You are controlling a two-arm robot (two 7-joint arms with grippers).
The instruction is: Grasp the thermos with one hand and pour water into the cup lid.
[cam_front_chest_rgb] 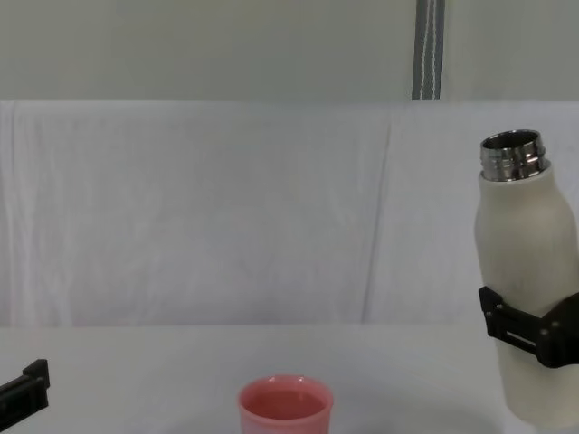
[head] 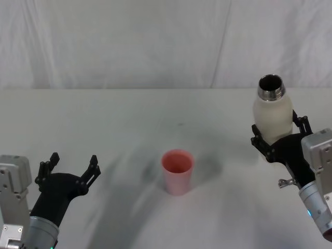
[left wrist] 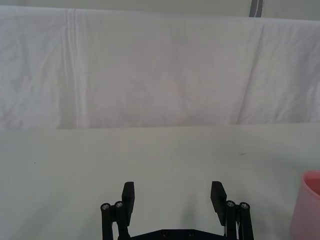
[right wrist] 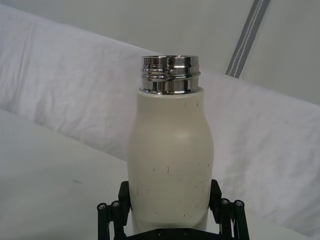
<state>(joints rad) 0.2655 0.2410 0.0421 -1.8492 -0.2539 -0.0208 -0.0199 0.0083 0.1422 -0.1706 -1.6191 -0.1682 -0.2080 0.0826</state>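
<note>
We see right gripper (head: 277, 140) clamped around lower body of thermos (head: 272, 111), bottle tilted to the left, steel neck open, at table's right side. Cup lid (head: 177, 171) stands mid-table, well apart from thermos; contents, as far as we can tell, unclear. Left gripper (head: 72, 168) sits low at left, fingers spread, holding nothing.
</note>
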